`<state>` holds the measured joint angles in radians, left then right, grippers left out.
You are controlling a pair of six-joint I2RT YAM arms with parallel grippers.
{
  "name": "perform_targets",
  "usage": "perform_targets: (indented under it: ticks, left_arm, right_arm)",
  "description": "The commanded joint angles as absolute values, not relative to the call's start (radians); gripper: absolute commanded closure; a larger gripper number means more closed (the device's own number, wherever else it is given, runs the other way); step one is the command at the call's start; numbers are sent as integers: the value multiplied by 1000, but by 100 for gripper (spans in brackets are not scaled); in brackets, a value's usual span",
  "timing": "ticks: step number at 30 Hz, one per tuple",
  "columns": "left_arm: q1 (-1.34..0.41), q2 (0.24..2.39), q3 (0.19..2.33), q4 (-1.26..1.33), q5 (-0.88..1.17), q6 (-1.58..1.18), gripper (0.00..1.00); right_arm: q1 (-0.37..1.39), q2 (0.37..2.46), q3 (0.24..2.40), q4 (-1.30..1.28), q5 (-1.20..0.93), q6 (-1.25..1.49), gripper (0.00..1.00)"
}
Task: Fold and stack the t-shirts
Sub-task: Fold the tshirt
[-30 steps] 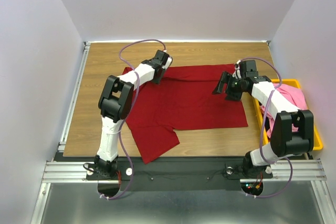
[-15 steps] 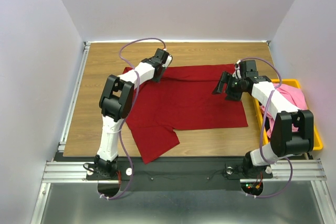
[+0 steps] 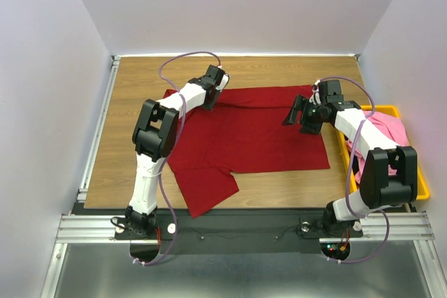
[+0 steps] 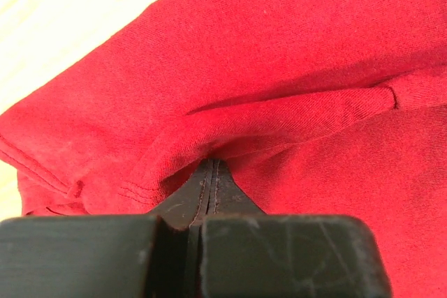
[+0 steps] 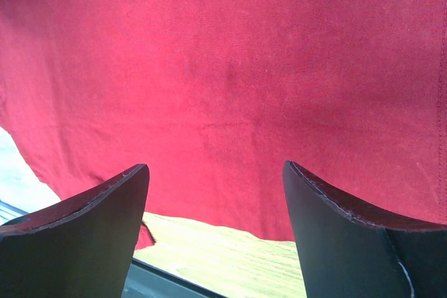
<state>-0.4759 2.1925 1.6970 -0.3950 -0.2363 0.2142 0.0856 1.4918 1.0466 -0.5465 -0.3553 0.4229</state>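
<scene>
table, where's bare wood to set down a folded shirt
Bare wood on the table: left strip between red shirt and side rail; far strip behind the shirt. Crowded: centre, under left gripper and right gripper; right edge, by yellow bin.

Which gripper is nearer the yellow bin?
Right. The right gripper hovers over the red t-shirt, beside the yellow bin; the left gripper pinches its far left corner.

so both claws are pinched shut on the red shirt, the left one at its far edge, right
Not quite. Only the left claw is shut on the red shirt, at its far edge. The right claw is open, its fingers spread wide with bare cloth showing between them. The right wrist view shows it.
</scene>
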Motion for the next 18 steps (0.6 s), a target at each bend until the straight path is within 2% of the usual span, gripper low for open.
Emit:
perform_targets:
  ticks: [1, 18]
  left_arm:
    - [-472, 2140, 1735, -446, -186, 183, 100]
    - [-485, 2013, 1724, -600, -75, 51, 100]
  right_arm:
    - [89, 1465, 1054, -534, -357, 426, 17]
    - [87, 1465, 1054, -534, -359, 426, 17]
